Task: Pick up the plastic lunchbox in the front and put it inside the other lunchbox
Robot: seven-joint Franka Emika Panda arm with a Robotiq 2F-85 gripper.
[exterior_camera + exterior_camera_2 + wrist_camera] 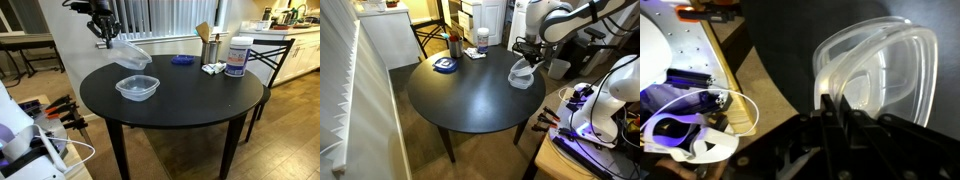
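Currently we list the gripper (106, 42) clamped on the rim of one plastic lunchbox, held tilted in the air above the round black desk (190, 95). Below it, the other lunchbox (137, 88) sits upright on the desk. We note a blue lid (181, 60) and a white labelled tub (237, 57) well apart from it.
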